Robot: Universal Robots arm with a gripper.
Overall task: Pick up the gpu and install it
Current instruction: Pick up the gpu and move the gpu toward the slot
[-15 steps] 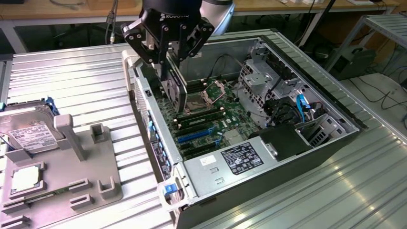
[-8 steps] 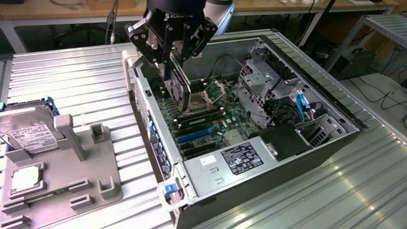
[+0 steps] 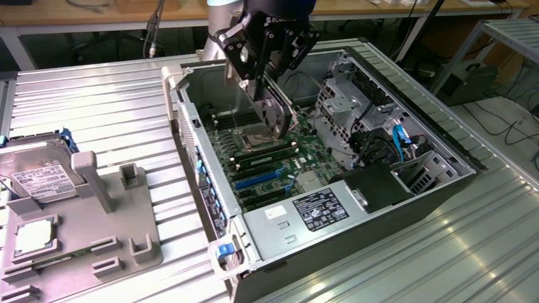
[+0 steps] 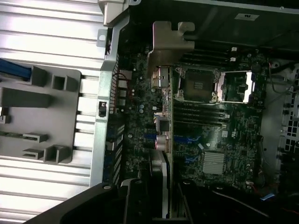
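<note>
Black and two-fingered, the single gripper [image 3: 265,79] [image 4: 163,198] is pinched narrowly on the upper edge of the one gpu [image 3: 276,112] [image 4: 167,116], a thin flat card hanging edge-down from it inside the open computer case [image 3: 278,237]. The wrist view looks along the card's slim edge, with its bent silver metal bracket [image 4: 170,42] at the far end. The arm reaches down from the top of the exterior view, its wrist pointing roughly straight down over the case. The card's lower edge hangs well above the green motherboard [image 3: 269,165] [image 4: 229,126], beside the one square CPU socket [image 3: 251,136] [image 4: 198,86]. On the board are one finned silver heatsink [image 4: 214,162] and a few long blue slots [image 3: 257,178]. The case lies on its side on a ribbed metal table [image 3: 101,95]. On the exterior view's left, well apart from the case, stands one grey moulded fixture [image 3: 118,233] [image 4: 46,116], carrying one boxy silver hard drive [image 3: 38,170] with a white label and one small square silver CPU chip [image 3: 34,235].
</note>
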